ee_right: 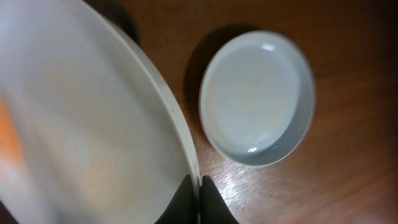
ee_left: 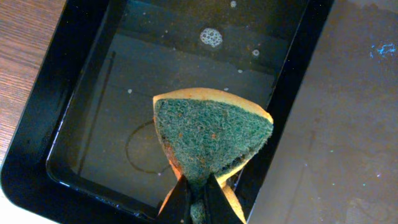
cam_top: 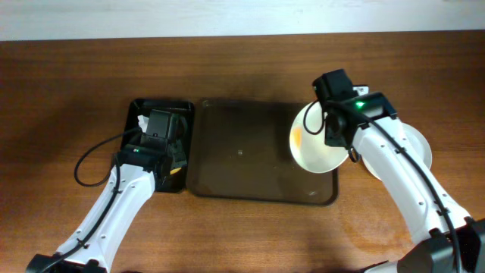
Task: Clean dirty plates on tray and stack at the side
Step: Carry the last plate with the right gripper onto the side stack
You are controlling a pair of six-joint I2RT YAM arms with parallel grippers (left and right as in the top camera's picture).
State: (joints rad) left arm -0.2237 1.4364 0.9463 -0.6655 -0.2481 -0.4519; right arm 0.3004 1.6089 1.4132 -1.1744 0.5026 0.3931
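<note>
While you look down from overhead, dirty plate [cam_top: 314, 140]: right of centre, over the right end of the brown tray [cam_top: 242, 152], with an orange smear on its left side.
Right gripper [ee_right: 199, 198]: jaws pinched narrow on that plate's rim, at the bottom centre of your right wrist view.
Clean plate [ee_right: 256, 96]: flat on the wooden table [cam_top: 76, 76], upper right, apart from the held plate.
Sponge [ee_left: 208, 137]: green face showing, yellow edge, over the black tub [ee_left: 81, 93].
Left gripper [ee_left: 199, 202]: jaws closed on the sponge's pinched middle.
Tub water: bubbles near the top of the frame.
</note>
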